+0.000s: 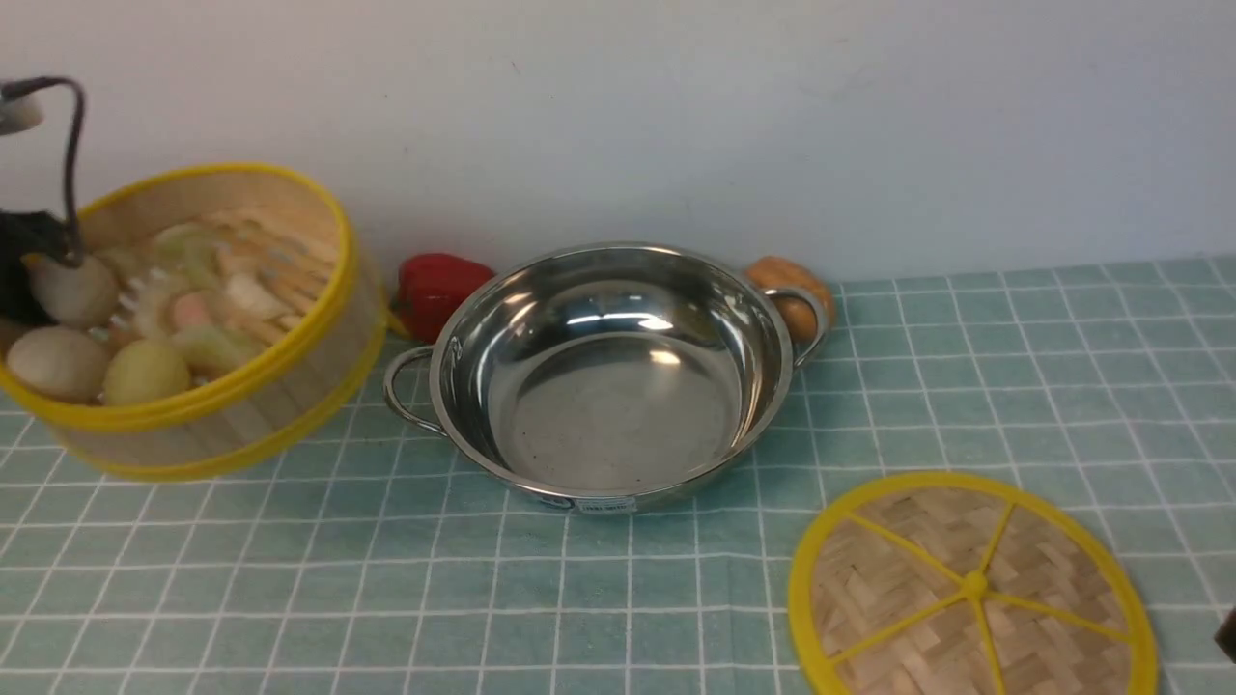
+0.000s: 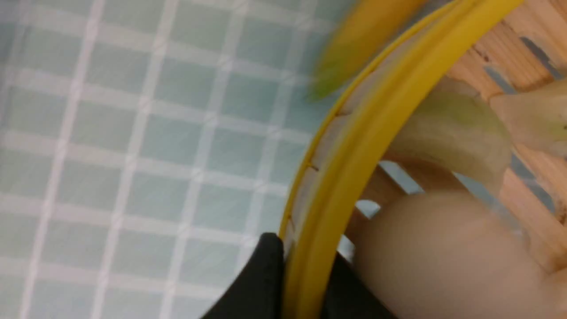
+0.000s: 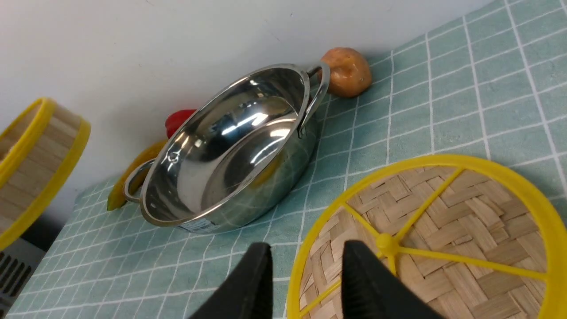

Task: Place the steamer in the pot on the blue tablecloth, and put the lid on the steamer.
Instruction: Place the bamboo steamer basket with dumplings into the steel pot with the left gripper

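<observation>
The steamer (image 1: pixel 208 319), a bamboo basket with yellow rims holding white and pale-green buns, hangs tilted at the far left, left of the pot. My left gripper (image 1: pixel 21 265) is shut on its yellow rim; in the left wrist view its black fingers (image 2: pixel 263 277) straddle that rim (image 2: pixel 354 146). The shiny pot (image 1: pixel 608 372) stands empty mid-cloth on the blue tablecloth (image 1: pixel 1014 386). The woven lid (image 1: pixel 970 589) lies flat at the front right. My right gripper (image 3: pixel 305 272) is open and empty, hovering off the lid's front right side.
A red pepper (image 1: pixel 436 290) and a brown potato (image 1: pixel 792 290) lie against the white wall behind the pot. A yellow-green curved item (image 3: pixel 133 177) lies behind the pot's left handle. The table's left edge shows in the right wrist view (image 3: pixel 53 226).
</observation>
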`<move>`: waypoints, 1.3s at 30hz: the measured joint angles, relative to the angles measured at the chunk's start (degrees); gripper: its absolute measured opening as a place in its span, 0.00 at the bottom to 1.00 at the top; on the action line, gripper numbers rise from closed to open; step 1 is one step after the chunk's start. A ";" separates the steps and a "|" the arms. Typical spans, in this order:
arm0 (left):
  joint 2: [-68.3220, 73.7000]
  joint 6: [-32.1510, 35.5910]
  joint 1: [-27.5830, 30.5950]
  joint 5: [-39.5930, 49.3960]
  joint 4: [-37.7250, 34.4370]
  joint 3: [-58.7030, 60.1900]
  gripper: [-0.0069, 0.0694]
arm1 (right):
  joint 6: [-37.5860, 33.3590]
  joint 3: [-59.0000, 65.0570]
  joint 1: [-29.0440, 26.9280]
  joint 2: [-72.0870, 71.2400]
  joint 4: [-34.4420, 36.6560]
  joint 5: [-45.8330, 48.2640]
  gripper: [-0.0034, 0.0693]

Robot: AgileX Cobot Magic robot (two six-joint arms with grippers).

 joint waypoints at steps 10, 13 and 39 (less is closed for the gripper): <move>14.31 -8.66 -30.10 0.90 4.97 -20.18 0.15 | 0.00 0.00 0.00 0.00 1.05 2.90 0.38; 19.76 -11.29 -32.98 1.95 7.95 -25.47 0.15 | 0.00 0.00 0.00 0.00 1.11 3.12 0.38; 35.51 -14.36 -33.84 3.86 12.56 -33.98 0.16 | 0.00 0.00 0.00 0.00 1.53 4.78 0.38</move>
